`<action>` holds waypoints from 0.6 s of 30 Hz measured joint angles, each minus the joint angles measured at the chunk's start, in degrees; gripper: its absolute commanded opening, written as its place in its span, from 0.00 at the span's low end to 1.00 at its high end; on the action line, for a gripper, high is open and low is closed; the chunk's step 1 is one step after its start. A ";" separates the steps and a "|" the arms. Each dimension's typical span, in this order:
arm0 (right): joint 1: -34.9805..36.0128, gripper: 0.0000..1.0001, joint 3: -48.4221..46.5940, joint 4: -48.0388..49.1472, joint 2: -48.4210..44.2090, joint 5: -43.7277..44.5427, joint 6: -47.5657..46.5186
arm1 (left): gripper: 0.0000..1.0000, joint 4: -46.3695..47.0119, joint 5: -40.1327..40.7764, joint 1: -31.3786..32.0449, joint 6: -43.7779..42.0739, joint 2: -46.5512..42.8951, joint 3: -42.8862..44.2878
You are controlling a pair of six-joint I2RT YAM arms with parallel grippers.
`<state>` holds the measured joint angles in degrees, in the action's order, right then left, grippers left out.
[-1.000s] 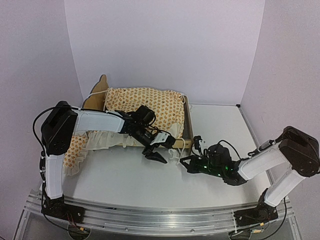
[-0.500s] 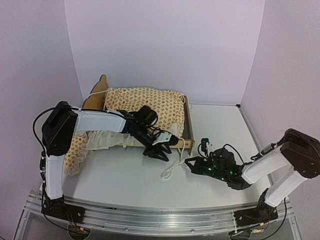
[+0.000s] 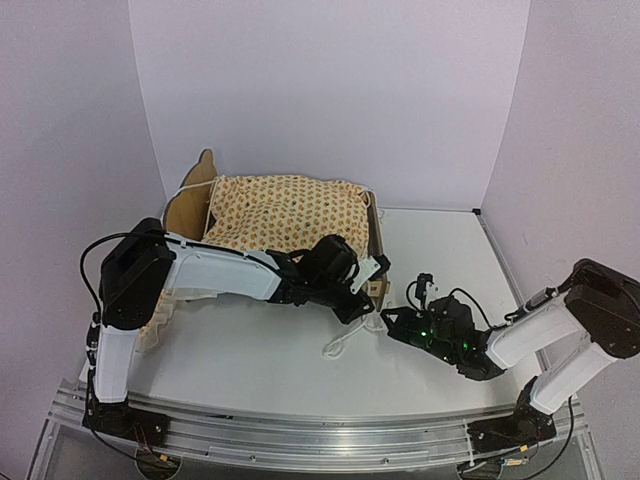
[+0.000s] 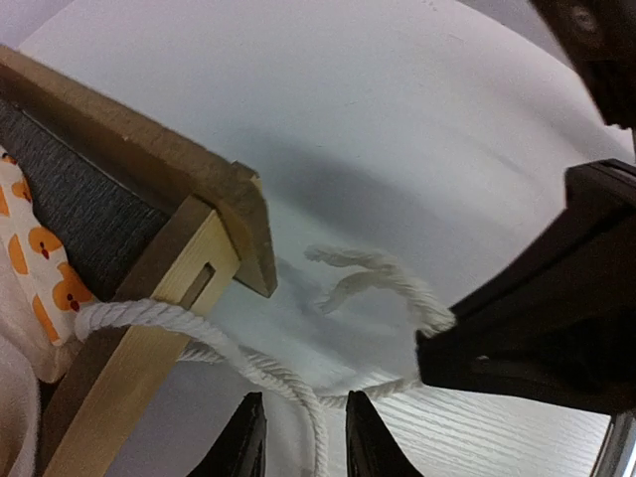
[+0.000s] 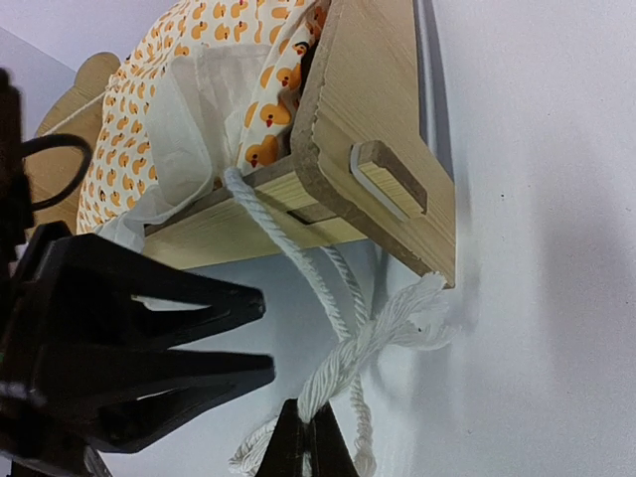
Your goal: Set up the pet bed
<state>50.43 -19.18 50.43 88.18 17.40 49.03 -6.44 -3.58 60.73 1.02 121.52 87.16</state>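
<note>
The pet bed, a light-wood frame, stands at the back left with cream orange-print bedding piled in it. A white rope comes off the frame's near right corner and trails onto the table. My left gripper is at that corner. Its jaws stand a little apart, with the rope running between them, untouched. My right gripper is shut on a frayed rope strand just below the footboard.
Ruffled bedding hangs over the bed's left side down to the table. White walls close in the back and both sides. The two grippers are close together at the bed corner, with the left fingers beside the right gripper.
My left gripper has moved right along the bed's front to the foot corner, and its jaws have narrowed around the rope. My right gripper has shifted slightly right, still holding the rope.
</note>
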 measured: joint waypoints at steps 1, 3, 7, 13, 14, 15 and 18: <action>0.00 0.00 0.00 0.00 0.00 -0.10 -0.15 | 0.40 -0.30 1.85 0.09 1.91 0.76 0.44; 0.00 0.00 -0.05 0.01 0.00 -0.50 -0.61 | 0.40 -1.22 5.22 0.09 5.30 2.22 1.32; 0.00 0.00 -0.07 0.02 0.00 -1.17 -1.78 | 0.36 -2.09 9.17 0.03 10.05 5.25 3.61; 0.00 0.00 -0.07 0.04 0.00 -3.48 -4.11 | 0.33 -1.51 11.31 0.94 12.63 7.91 5.00; 0.00 0.00 -0.07 0.05 0.00 -3.94 -4.36 | 0.32 -1.20 11.33 1.12 12.74 8.11 5.01; 0.00 0.00 -0.07 0.07 0.00 -4.28 -4.56 | 0.29 -1.00 11.33 1.24 12.82 8.27 5.04; 0.00 0.00 -0.15 0.09 0.11 -5.28 -5.10 | 0.12 -0.59 11.49 1.51 12.86 8.41 5.13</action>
<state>50.43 -19.33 50.53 88.29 12.12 43.92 -7.03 7.90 62.24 13.88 129.93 92.30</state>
